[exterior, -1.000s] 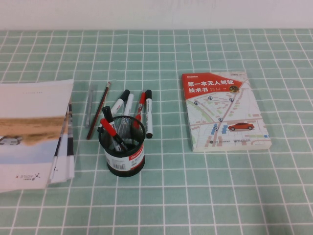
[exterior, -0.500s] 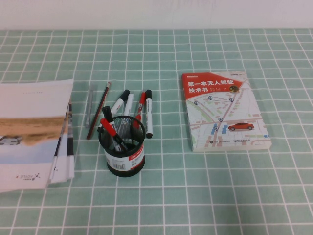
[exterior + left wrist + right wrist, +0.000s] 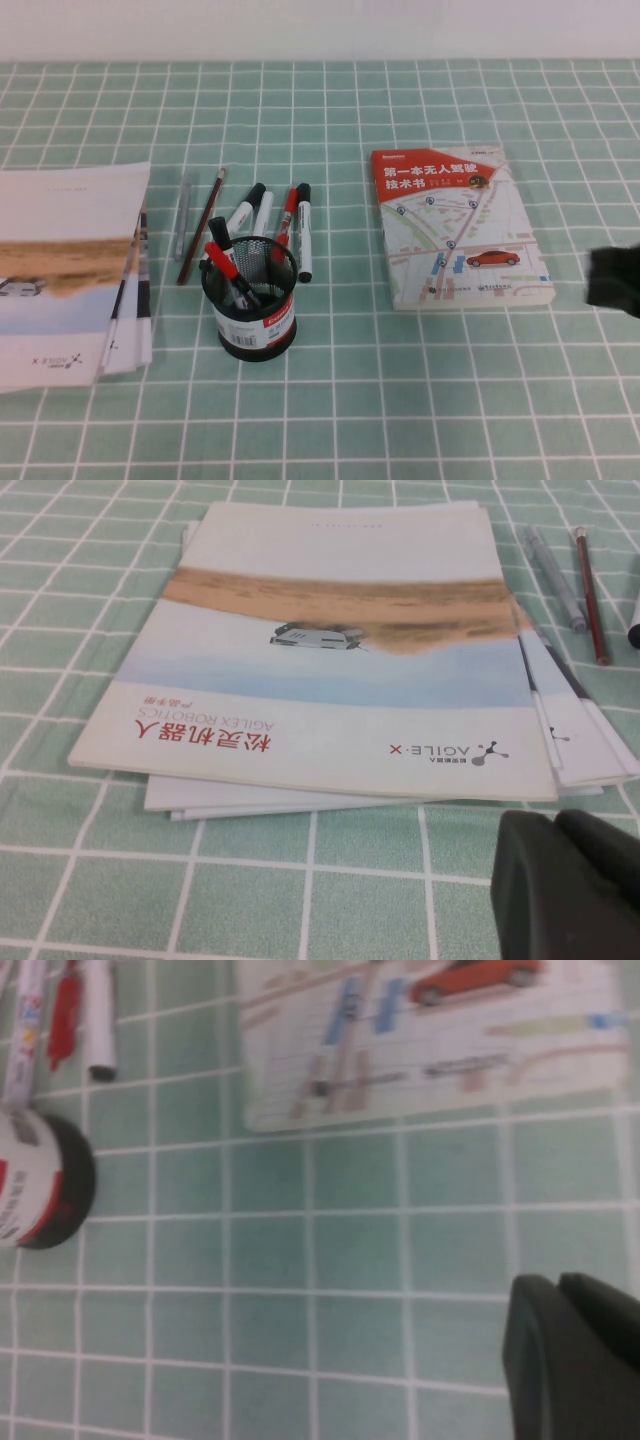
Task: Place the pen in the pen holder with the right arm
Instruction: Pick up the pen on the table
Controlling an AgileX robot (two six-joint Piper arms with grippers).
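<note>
Right gripper (image 3: 614, 280): I am seeing it at the table's right edge, beside the book (image 3: 458, 228); I cannot tell its jaws.
Left gripper (image 3: 570, 885): parked by the booklets (image 3: 340, 670); jaws look pressed together.
Pen (image 3: 304, 231): lying flat just behind the pen holder (image 3: 252, 296), next to the red-capped marker (image 3: 285, 222).
Doing it well: I am reaching across, grabbing mid-barrel, then tipping it upright over the cup.

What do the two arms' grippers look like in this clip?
Both are matte black with rounded, blocky ends. The right gripper shows above green tiled cloth, a blurred black shape at the high view's right edge; the left gripper sits beside the brochures. No cables or markings show.
</note>
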